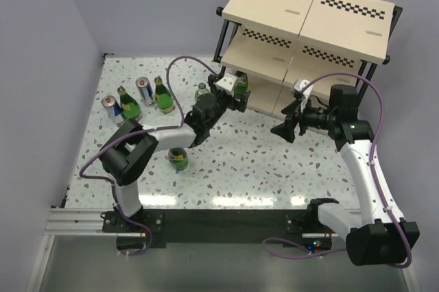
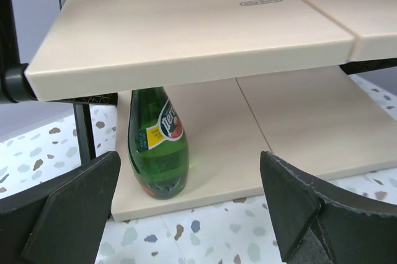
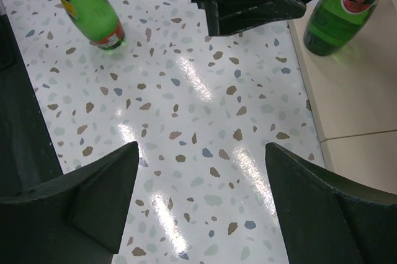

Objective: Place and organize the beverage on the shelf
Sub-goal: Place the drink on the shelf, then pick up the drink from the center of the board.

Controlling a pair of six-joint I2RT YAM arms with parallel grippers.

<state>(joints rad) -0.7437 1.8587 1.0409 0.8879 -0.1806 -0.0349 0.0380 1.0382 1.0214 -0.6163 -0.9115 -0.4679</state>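
Observation:
The shelf (image 1: pixel 312 14) stands at the back right. One green bottle (image 2: pixel 158 146) stands upright on the left end of its bottom board, and shows in the top view (image 1: pixel 241 86) and the right wrist view (image 3: pixel 344 10) too. My left gripper (image 2: pixel 192 214) is open and empty just in front of that bottle, apart from it (image 1: pixel 239 100). My right gripper (image 1: pixel 282 129) is open and empty over the bare table (image 3: pixel 201 196). Another green bottle (image 1: pixel 179 158) stands alone on the table, also in the right wrist view (image 3: pixel 93 16).
At the back left stand two green bottles (image 1: pixel 128 102) (image 1: pixel 163 95), two cans (image 1: pixel 112 108) (image 1: pixel 145 90) and a clear bottle (image 1: pixel 201 91). The shelf's black post (image 2: pixel 84 131) stands left of the placed bottle. The middle board (image 2: pixel 186 28) overhangs it.

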